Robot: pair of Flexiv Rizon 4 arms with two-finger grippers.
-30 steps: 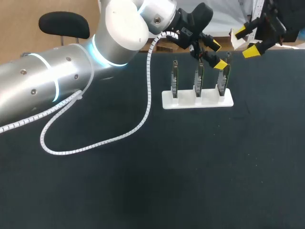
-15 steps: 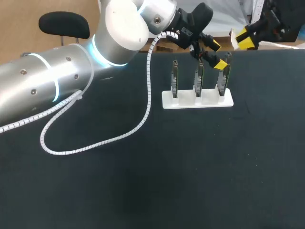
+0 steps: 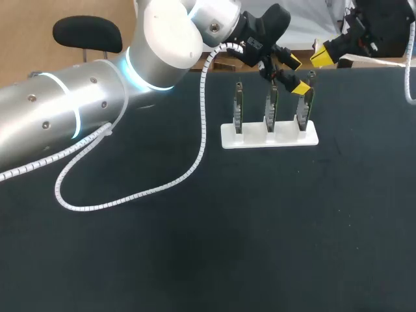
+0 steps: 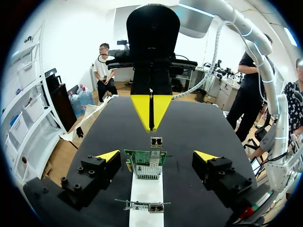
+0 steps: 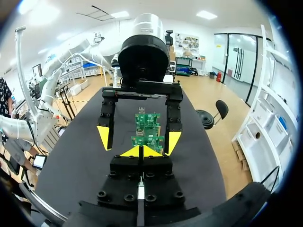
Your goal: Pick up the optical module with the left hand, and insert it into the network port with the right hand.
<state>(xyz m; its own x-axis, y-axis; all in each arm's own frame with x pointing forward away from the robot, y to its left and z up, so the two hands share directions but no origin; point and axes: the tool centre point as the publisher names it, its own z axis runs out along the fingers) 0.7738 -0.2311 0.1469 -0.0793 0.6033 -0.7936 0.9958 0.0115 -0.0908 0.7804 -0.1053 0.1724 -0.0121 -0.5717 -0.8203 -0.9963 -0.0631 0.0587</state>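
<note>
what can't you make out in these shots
Head view: yellow-tipped right tool partly cut off by the top edge.
Head view: left tool hides the top of the rightmost green circuit board on the white stand.
Left wrist view: small metal part atop that board is too small to tell module from port.

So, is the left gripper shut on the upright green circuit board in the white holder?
No, the left gripper is open, its yellow-tipped fingers standing clear of the green circuit board on both sides.
</note>
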